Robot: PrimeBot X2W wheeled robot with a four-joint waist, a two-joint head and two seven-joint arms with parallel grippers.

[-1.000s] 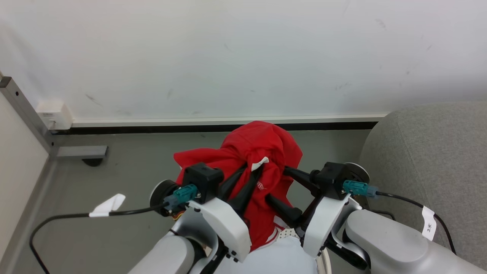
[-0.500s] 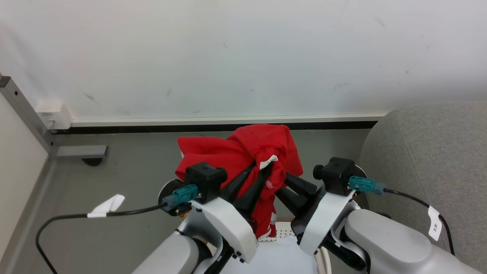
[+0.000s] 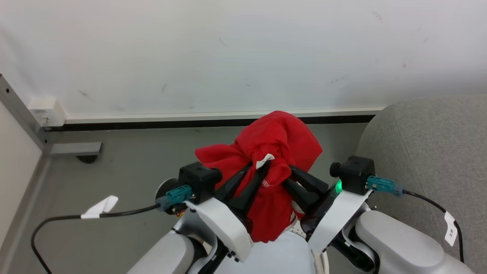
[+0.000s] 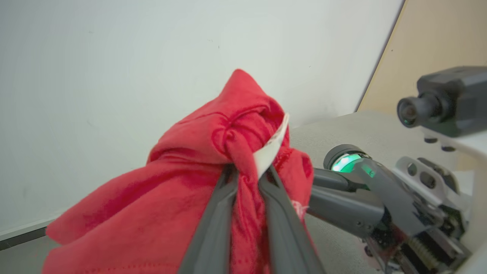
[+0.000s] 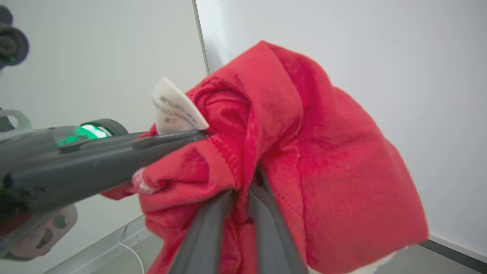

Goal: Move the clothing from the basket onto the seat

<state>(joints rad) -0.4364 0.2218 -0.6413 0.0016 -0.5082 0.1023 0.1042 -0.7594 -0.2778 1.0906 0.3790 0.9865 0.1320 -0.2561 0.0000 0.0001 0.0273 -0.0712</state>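
Observation:
The red clothing (image 3: 276, 146) hangs bunched in the air above the floor, with its white label (image 3: 265, 160) on top. My left gripper (image 3: 260, 170) is shut on the bundle from the left, and my right gripper (image 3: 292, 174) is shut on it from the right. In the left wrist view the fingers (image 4: 224, 201) pinch a red fold (image 4: 179, 182) beside the label (image 4: 272, 146). The right wrist view shows my own fingers (image 5: 266, 213) clamped on the fabric (image 5: 323, 152). A perforated bit of the basket (image 3: 296, 227) peeks out below the garment. The grey seat (image 3: 430, 144) is at the right.
A pale blue-white sheet (image 3: 274, 255) lies under the garment at the bottom edge. A white wall with a dark baseboard (image 3: 152, 123) runs behind. A metal post and foot (image 3: 72, 148) stand at the left. Grey floor (image 3: 125, 167) lies open at the left.
The clothing has risen and shifted right toward the seat, and my right gripper has now closed on it too. Its hanging end has lifted off the basket. The head camera has also moved slightly.

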